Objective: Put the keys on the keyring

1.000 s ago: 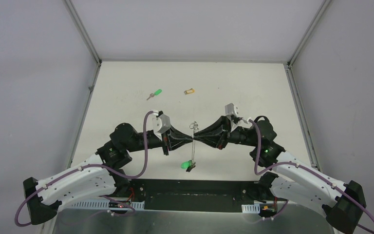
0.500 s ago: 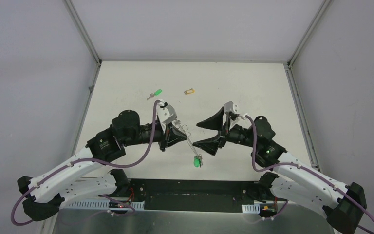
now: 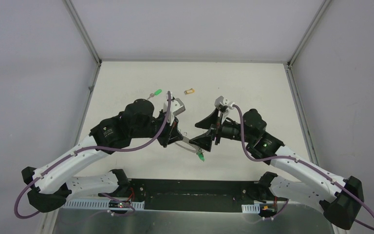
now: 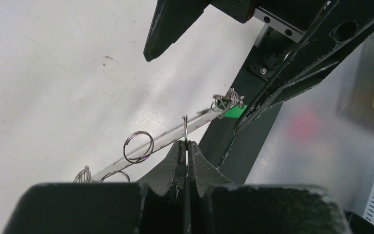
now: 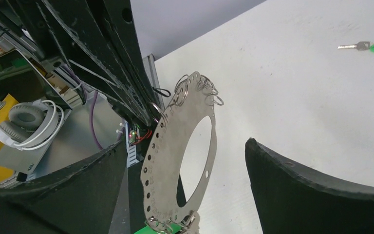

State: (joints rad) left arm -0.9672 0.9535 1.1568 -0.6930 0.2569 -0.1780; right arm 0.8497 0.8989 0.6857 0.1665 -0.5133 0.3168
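The keyring is a flat grey metal ring plate with a row of holes and small split rings. It hangs tilted above the table's near middle. My left gripper is shut on one of its split rings. A green key dangles from the keyring's low end. My right gripper stands open, one finger on each side of the keyring, touching nothing. Two loose keys lie on the far table: a green one and a yellow-tan one.
A black base plate runs along the near edge between the arm mounts. Grey enclosure walls with metal posts ring the white table. White headphones lie off the table, behind the arms.
The right gripper has opened and let go of the keyring. The left arm has swung forward and turned, tilting the keyring; the dangling green key has shifted right.
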